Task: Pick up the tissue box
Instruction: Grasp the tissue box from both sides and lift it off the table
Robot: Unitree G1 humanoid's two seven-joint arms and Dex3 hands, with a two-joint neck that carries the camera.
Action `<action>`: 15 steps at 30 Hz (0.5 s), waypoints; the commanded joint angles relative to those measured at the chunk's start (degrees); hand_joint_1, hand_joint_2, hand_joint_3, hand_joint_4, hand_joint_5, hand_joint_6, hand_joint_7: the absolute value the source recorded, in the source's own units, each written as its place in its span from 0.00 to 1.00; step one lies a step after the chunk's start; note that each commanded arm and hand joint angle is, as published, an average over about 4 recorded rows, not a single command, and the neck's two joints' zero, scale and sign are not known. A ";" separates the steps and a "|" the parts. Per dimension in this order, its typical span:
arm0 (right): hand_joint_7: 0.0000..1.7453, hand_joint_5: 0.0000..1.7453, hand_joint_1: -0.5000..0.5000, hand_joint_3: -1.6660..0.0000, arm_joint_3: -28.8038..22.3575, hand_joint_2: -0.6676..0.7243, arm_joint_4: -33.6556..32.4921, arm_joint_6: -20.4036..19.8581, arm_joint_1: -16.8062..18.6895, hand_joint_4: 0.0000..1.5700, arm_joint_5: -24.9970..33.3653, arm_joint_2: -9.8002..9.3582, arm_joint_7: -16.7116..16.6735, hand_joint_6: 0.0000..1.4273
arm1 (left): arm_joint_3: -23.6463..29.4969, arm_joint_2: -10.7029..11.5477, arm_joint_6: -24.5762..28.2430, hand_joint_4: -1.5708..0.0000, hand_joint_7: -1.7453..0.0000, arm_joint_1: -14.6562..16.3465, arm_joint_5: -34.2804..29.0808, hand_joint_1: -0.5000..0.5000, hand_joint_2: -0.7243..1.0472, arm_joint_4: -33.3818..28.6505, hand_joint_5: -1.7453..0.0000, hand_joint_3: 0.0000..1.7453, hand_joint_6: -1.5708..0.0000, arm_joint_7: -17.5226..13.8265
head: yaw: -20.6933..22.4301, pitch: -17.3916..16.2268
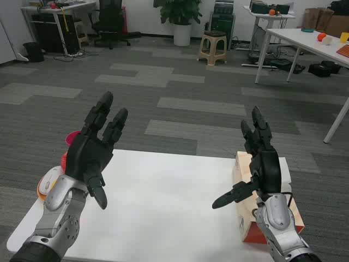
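While both hands hover apart: nothing held
Left hand [90, 153]: fingers spread, empty
Right hand [262, 164]: fingers spread, empty
Tissue box [244, 173]: directly under right hand, at table [163, 207] edge
Risk: careless push could shove box off

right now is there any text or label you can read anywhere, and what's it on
None can be read.
tissue box: small dark print low on its side, too blurred to read.
white and orange thing behind the left hand: no lettering shows.
right hand: hides much of the box.
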 commanded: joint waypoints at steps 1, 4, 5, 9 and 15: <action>0.00 0.00 0.04 1.00 -5.13 0.82 -11.06 -5.10 5.95 0.02 0.01 1.26 -6.52 0.00 | -2.61 -0.62 -3.10 1.00 1.00 1.31 2.12 1.00 0.10 -5.93 0.94 0.02 1.00 7.85 | -6.29 2.01; 0.00 0.00 0.04 1.00 -5.13 0.82 -11.06 -5.10 5.95 0.02 0.01 1.22 -6.52 0.00 | -2.66 -0.68 -3.06 1.00 1.00 1.31 2.12 1.00 0.10 -5.93 0.94 0.03 1.00 7.85 | -3.88 1.55; 0.00 0.00 0.04 1.00 -5.13 0.82 -11.06 -5.10 5.95 0.02 0.01 1.20 -6.52 0.00 | -2.66 -0.70 -3.06 1.00 1.00 1.31 2.12 1.00 0.10 -5.93 0.94 0.01 1.00 7.85 | -3.92 1.69; 0.00 0.00 0.04 1.00 -5.17 0.82 -11.06 -5.10 5.98 0.02 0.01 1.18 -6.52 0.00 | -2.73 -0.72 -3.08 1.00 1.00 1.31 2.19 1.00 0.10 -5.95 0.94 0.00 1.00 7.85 | -3.94 1.71; 0.00 0.00 0.04 1.00 -5.17 0.82 -11.15 -5.10 6.04 0.02 0.01 1.13 -6.52 0.00 | -2.84 -0.72 -3.10 1.00 1.00 1.31 2.25 1.00 0.10 -6.15 0.94 0.00 1.00 7.85 | -3.98 1.58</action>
